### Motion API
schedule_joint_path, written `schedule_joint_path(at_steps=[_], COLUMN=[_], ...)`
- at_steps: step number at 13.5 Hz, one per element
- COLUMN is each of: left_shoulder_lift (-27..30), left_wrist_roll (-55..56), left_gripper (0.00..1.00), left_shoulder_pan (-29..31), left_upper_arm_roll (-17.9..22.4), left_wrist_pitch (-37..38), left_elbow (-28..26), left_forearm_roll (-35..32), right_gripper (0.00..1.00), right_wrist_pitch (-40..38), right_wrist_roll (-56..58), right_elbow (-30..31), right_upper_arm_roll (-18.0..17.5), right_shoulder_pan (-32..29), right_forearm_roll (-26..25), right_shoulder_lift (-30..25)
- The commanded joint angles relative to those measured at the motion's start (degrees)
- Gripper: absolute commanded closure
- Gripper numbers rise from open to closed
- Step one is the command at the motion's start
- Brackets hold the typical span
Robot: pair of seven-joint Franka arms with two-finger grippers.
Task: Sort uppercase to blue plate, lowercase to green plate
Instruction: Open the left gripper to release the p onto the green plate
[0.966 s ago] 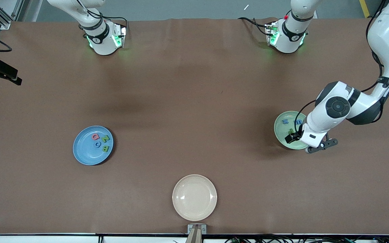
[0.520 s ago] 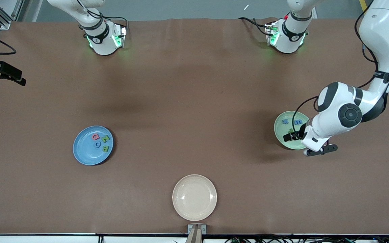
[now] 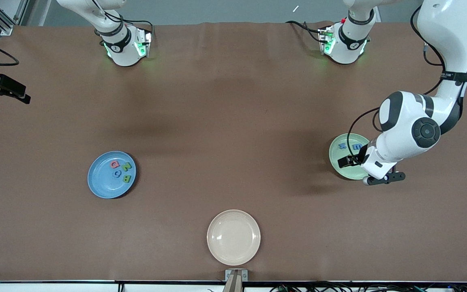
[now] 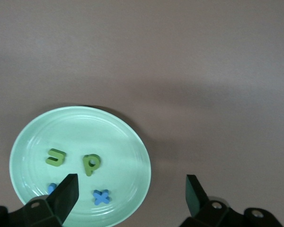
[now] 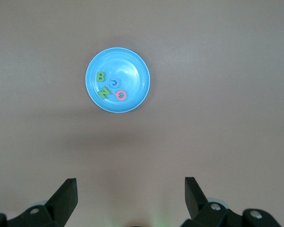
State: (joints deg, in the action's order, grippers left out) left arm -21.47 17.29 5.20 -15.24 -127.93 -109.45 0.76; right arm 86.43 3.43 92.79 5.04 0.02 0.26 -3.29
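Fingers (image 4: 68, 191) spread empty above green plate (image 3: 339, 164) rim.

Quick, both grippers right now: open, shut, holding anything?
Left gripper: open, empty, over the green plate.
Right gripper: open, empty, waiting high above the table.

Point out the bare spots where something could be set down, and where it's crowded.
The cream plate holds nothing. Bare table spreads between the blue plate and green plate. Crowded: the blue plate carries four capitals; the green plate holds lowercase letters, with the left gripper open over it.
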Motion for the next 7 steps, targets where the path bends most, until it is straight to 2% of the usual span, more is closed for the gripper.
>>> schedule_joint_path(at_steps=[1,2,7], left_shoulder_lift=[2.9,3.5,7.2], left_wrist_roll=[-3.3,-3.3,-4.2], left_gripper=[0.01,0.01,0.01], left_shoulder_pan=[-12.8,-15.7,-14.6], left_upper_arm_roll=[12.8,16.2,16.6], left_wrist_pitch=[0.8,0.8,3.6], left_elbow=[-1.1,-1.1,-0.8], left_forearm_roll=[5.0,4.8,2.0], right_gripper=[0.00,0.00,0.00], right_wrist_pitch=[0.9,1.0,1.5], right_wrist_roll=[-0.6,-0.6,-0.6], right_elbow=[2.4,2.4,2.4], right_upper_arm_roll=[-0.3,-0.3,-0.3], right_shoulder_pan=[-0.1,-0.1,-0.3], right_forearm_roll=[-0.1,0.0,0.4], right_shoulder_lift=[-2.2,-2.2,-2.2])
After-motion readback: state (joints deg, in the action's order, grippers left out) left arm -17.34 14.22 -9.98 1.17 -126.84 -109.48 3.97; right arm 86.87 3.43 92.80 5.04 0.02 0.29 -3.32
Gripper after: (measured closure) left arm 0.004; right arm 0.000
